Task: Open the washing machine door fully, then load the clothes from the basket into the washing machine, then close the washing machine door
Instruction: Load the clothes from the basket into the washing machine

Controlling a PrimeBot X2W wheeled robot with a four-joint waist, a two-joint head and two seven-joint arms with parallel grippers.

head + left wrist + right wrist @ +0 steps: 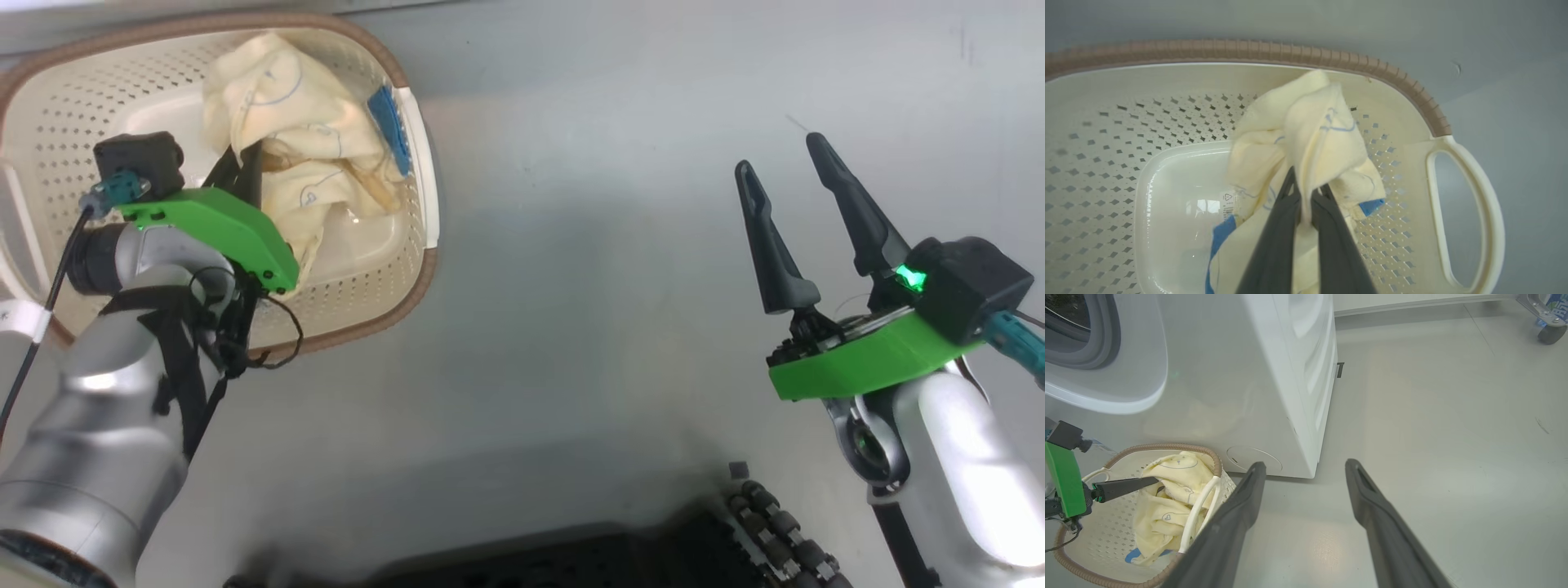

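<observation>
The cream basket [65, 106] with its brown rim stands on the grey floor at the upper left of the head view. Pale yellow clothes [302, 139] with blue trim lie bunched inside it. My left gripper [245, 163] reaches into the basket and is shut on a raised fold of the clothes [1310, 122], which is pinched between its dark fingers [1274, 245]. My right gripper [780, 155] hangs open over bare floor, well to the right. The white washing machine [1229, 375] rises just behind the basket [1167, 447], its grey seal [1098, 347] at the top left. The door is out of view.
The basket's white side handle [1486, 212] faces open grey floor [1453, 437]. A cart's caster wheel [1549, 332] stands far off at the right. My own dark base [571, 563] lies along the head view's bottom edge.
</observation>
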